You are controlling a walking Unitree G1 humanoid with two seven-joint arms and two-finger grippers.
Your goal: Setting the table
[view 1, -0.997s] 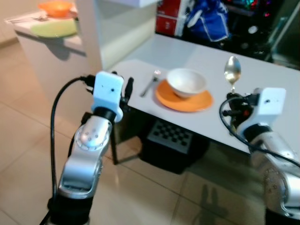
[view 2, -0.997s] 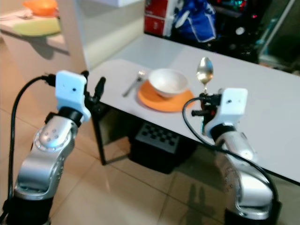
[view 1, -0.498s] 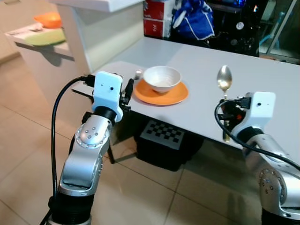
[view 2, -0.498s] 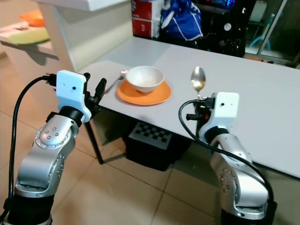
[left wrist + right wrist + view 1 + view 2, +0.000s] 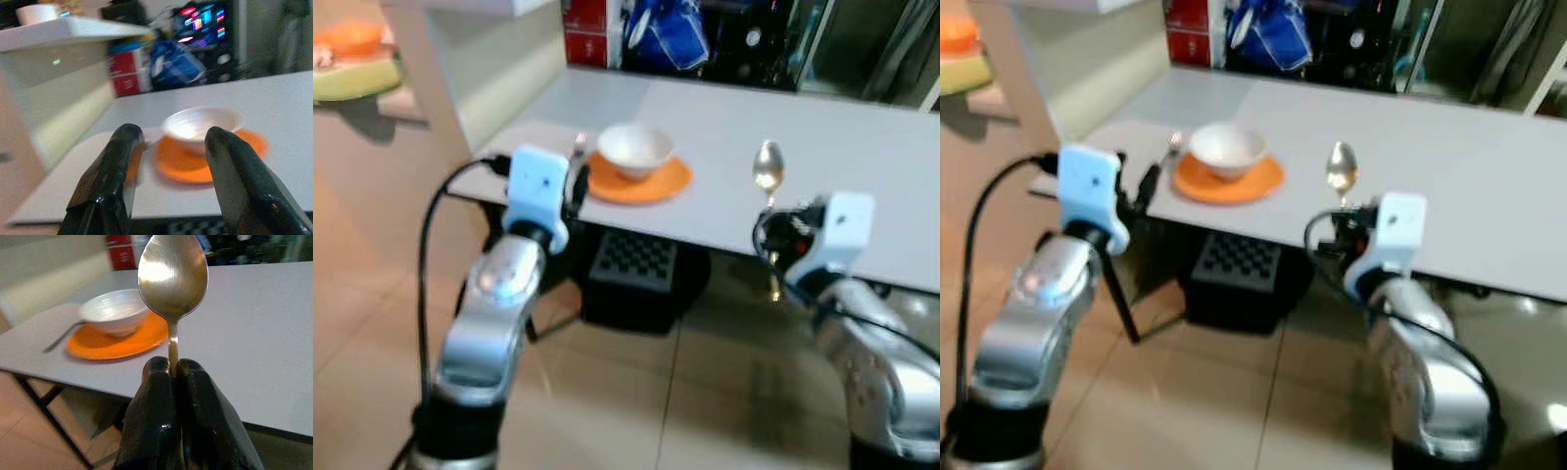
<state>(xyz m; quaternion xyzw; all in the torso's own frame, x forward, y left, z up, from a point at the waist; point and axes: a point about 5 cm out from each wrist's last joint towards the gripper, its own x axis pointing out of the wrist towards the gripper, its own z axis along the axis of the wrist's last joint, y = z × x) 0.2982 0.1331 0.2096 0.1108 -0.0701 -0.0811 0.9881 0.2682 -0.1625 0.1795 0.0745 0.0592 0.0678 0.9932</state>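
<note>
A white bowl (image 5: 633, 149) sits on an orange plate (image 5: 658, 184) near the front left corner of the grey table (image 5: 862, 147). A fork (image 5: 578, 147) lies just left of the plate. My right gripper (image 5: 172, 374) is shut on the handle of a silver spoon (image 5: 172, 274), held upright in front of the table edge, to the right of the plate; the spoon (image 5: 768, 168) also appears in the left eye view. My left gripper (image 5: 171, 161) is open and holds nothing, raised before the table's left corner and pointing at the bowl (image 5: 201, 123).
A white counter (image 5: 480, 59) rises at the left, with a shelf holding a green plate (image 5: 352, 80) and an orange bowl (image 5: 347, 37). A black checkered box (image 5: 641, 269) sits under the table. Dark furniture and a blue bag (image 5: 668, 34) stand behind. Tiled floor lies in front.
The camera has pulled back and tilted, so the table sits farther away and higher in view. Both arms have moved; the spoon stays upright in the right gripper.
</note>
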